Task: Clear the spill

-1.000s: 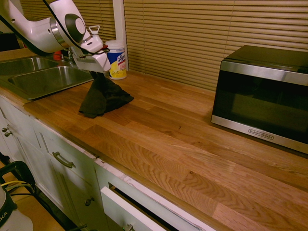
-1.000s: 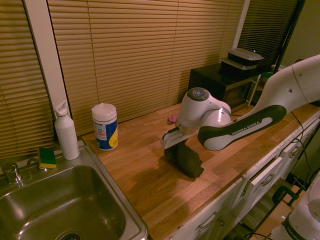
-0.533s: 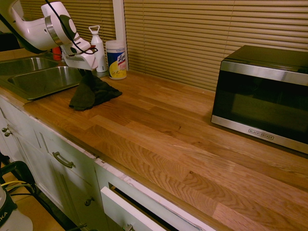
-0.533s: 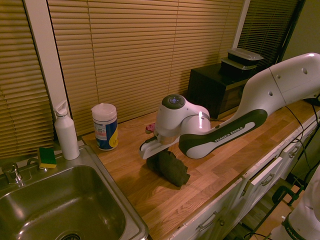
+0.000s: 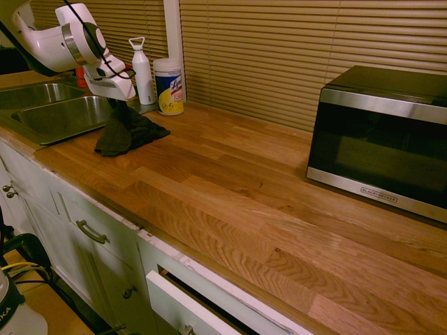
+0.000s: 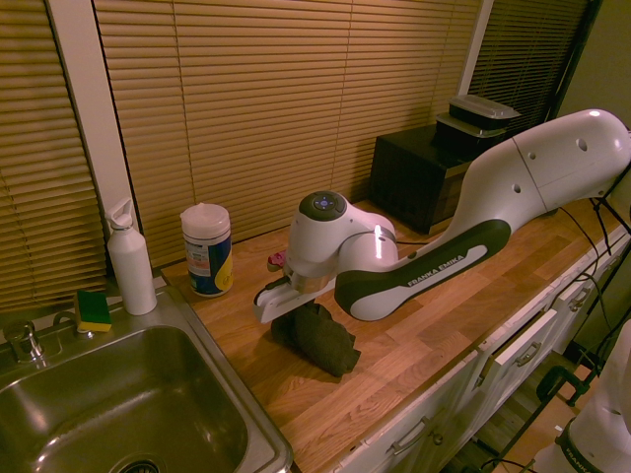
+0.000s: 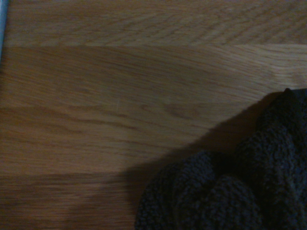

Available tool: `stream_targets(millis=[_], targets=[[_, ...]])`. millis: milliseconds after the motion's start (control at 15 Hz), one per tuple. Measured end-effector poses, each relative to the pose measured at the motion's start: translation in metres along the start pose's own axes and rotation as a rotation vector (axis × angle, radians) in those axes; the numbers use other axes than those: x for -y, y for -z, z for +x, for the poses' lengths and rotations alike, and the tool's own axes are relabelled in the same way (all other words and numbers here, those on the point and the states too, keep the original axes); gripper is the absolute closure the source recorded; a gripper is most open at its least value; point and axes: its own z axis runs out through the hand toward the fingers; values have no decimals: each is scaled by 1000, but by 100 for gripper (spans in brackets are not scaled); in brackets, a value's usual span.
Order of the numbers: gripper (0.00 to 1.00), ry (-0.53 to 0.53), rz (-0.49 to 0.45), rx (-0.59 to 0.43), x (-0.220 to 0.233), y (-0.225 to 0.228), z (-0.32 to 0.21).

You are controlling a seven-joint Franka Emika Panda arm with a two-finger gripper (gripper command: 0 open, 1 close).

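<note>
A dark grey-black cloth (image 5: 129, 132) lies bunched on the wooden countertop (image 5: 230, 188), close to the sink. Its top is gathered up into my gripper (image 5: 115, 103), which is shut on it. In the second exterior view the gripper (image 6: 292, 309) holds the cloth (image 6: 320, 338) from above, a short way from the sink's edge. The wrist view shows the cloth (image 7: 230, 191) against bare wood grain. The spill does not show in any view; it may be under the cloth or too small to make out.
A steel sink (image 5: 56, 115) lies just beyond the cloth. Behind it a white bottle (image 5: 143, 73) and a wipes canister (image 5: 168, 86) stand by the blinds, with a sponge (image 6: 94, 308) at the sink's back. A microwave (image 5: 384, 139) sits at the counter's other end.
The gripper has dragged the cloth along the countertop towards the sink, staying shut on it. The cloth has kept much the same bunched shape as it moved.
</note>
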Motion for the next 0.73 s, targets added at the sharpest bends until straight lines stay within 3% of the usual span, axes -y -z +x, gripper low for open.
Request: stream_targets(millis=[400,733], targets=[[0,-14,16,3,3,11,1],[0,-20,64,-36,-2,76,-1]])
